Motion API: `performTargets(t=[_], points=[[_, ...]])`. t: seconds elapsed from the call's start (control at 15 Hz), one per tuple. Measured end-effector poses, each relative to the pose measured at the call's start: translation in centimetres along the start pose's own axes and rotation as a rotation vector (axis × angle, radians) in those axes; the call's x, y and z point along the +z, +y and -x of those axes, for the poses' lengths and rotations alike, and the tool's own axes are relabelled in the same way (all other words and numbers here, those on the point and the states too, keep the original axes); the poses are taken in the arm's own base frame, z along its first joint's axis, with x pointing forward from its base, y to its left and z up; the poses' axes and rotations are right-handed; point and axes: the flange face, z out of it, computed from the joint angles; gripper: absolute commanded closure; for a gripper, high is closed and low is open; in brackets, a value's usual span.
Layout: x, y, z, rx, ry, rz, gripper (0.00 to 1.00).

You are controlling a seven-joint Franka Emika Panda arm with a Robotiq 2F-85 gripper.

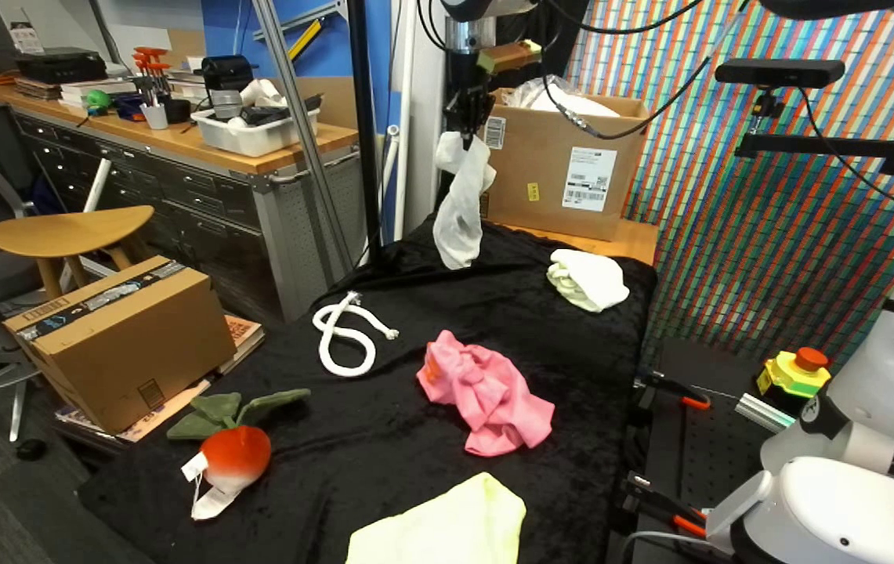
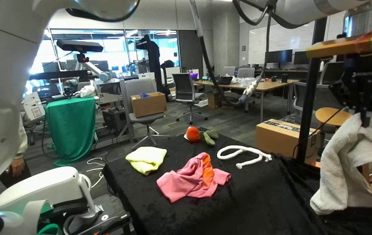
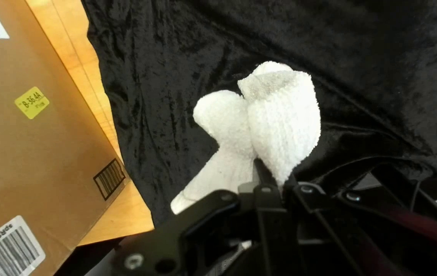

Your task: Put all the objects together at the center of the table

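My gripper (image 1: 468, 141) is shut on a white cloth (image 1: 460, 215), which dangles over the far end of the black-draped table (image 1: 368, 446). In the wrist view the cloth (image 3: 285, 122) fans out from the fingertips; whether its lower end touches the table I cannot tell. A second white cloth (image 1: 589, 280) lies crumpled near the cardboard box end. The pink cloth (image 2: 189, 181) sits bunched around mid-table, with the white rope loop (image 1: 326, 345) off to one side. Toward the opposite end lie the pale yellow cloth (image 2: 146, 159) and the red-orange round toy (image 1: 239, 454) with green leaves.
A tall cardboard box (image 3: 42, 153) stands on wood just beyond the table's far edge. Another box (image 1: 133, 345) rests low beside the table. A black upright pole (image 2: 309, 81) rises near the gripper. The robot base and an emergency stop (image 1: 795, 372) border the opposite side.
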Motion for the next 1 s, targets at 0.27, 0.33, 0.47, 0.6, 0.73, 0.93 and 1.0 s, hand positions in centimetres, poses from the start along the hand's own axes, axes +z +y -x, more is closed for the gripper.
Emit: performTargets(t=[0.27,0.33,0.47,0.6,0.73,0.93,1.0], points=[[-4.0,-0.3,4.3,-0.061,0.011,-0.021,0.98],[-4.9,-0.4,5.4,-0.076,0.016,-0.027,0.98],[-6.7,-0.7,7.6,-0.103,0.029,-0.037,0.98],[-8.2,-1.1,9.6,-0.127,0.052,-0.045,0.97],[-9.5,-1.9,11.3,-0.149,0.093,-0.050,0.97],[-11.1,-3.2,13.6,-0.185,0.159,-0.060,0.97],[-11.4,-3.7,14.3,-0.198,0.182,-0.061,0.97]])
